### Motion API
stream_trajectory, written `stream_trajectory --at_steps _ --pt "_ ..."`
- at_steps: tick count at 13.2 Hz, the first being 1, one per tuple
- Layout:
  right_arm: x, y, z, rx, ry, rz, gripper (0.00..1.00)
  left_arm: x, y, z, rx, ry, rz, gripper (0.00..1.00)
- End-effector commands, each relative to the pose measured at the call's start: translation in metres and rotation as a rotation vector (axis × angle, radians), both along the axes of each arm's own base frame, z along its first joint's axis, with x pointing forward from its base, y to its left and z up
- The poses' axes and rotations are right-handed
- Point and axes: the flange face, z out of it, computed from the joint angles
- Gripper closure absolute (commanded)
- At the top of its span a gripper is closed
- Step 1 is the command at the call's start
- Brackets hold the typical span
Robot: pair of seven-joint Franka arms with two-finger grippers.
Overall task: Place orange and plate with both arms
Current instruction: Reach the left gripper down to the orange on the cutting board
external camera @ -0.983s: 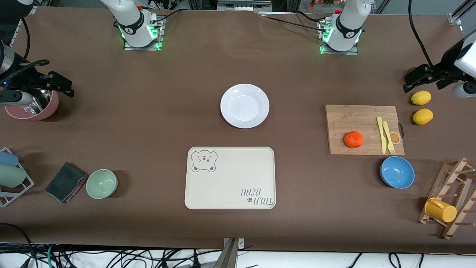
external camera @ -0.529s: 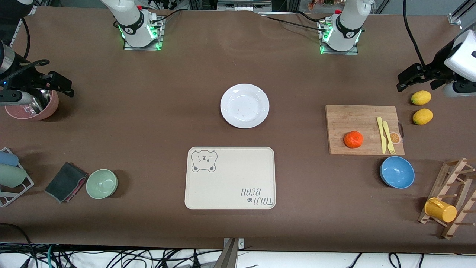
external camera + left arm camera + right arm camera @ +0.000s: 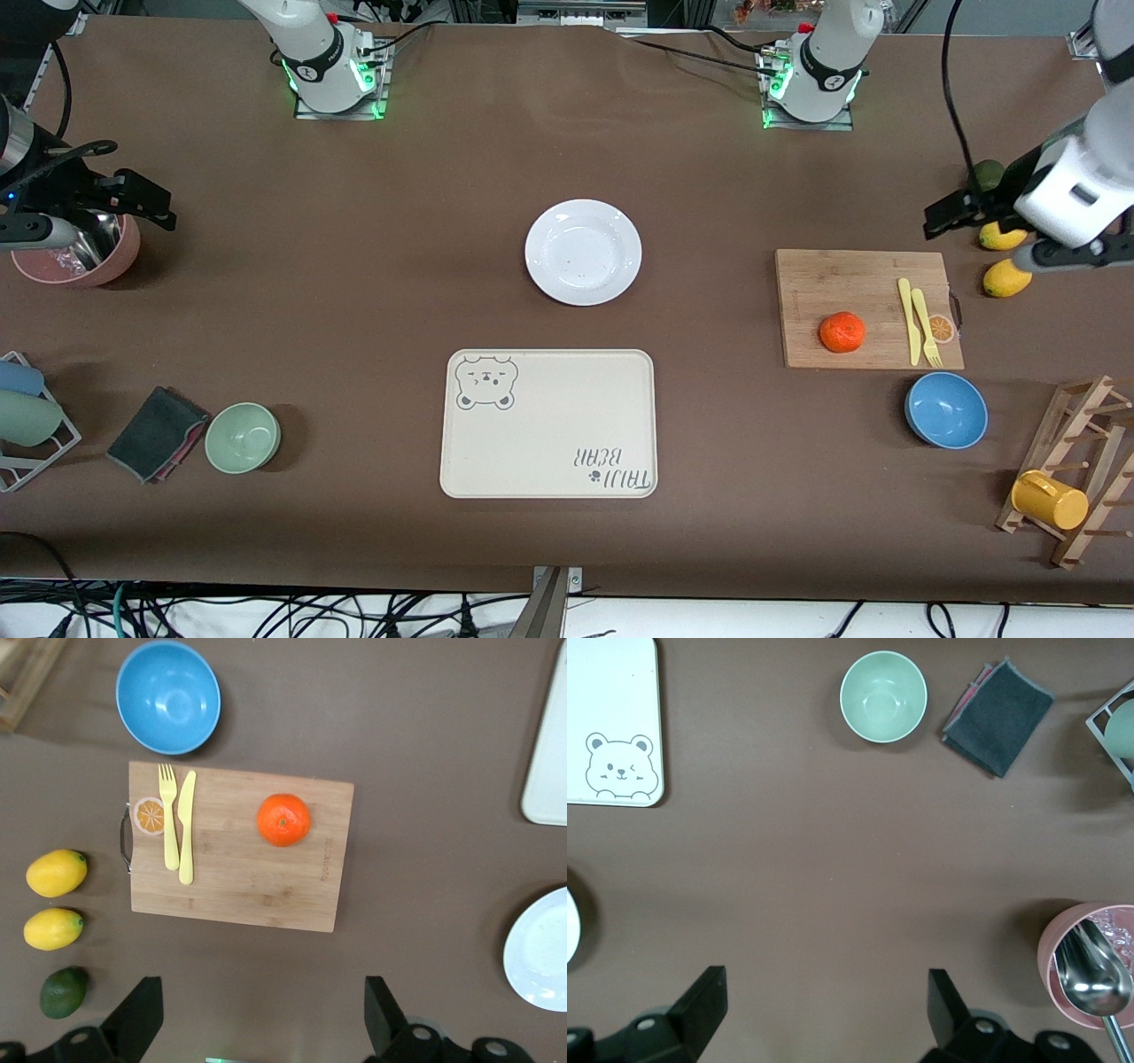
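One dimpled, bright orange sits on the cutting board — one glossy white plate lies empty; left gripper and right gripper both hover with fingers spread.

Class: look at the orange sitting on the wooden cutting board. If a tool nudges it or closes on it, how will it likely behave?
The orange is round and rests loose on the flat cutting board, so a nudge would probably roll it. Its small size suggests it is light. The dimpled skin likely gives some grip, though the curved sides could slip out of an off-centre pinch.
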Motion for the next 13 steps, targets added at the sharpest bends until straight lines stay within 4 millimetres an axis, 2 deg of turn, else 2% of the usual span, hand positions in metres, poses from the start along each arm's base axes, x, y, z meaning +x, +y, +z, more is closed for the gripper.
stream_trajectory --at_steps 1,5,7,10,13 --pt "-0.004 0.0 0.007 -0.009 0.003 0.006 0.0 0.005 0.008 -0.034 0.014 0.007 0.001 0.0" --pt "-0.005 0.0 0.008 -0.011 0.007 0.009 0.0 0.012 0.009 -0.114 0.012 -0.024 0.003 0.0" --pt "-0.007 -0.001 0.008 -0.011 0.016 0.01 0.0 0.009 0.009 -0.152 0.012 -0.058 0.008 0.0" --pt "-0.006 0.001 0.009 -0.011 0.012 0.013 0.0 0.014 0.008 -0.19 0.012 -0.072 0.008 0.0" --pt "-0.006 0.0 0.009 -0.015 0.013 0.012 0.0 0.023 0.012 -0.237 0.013 -0.095 0.012 0.0"
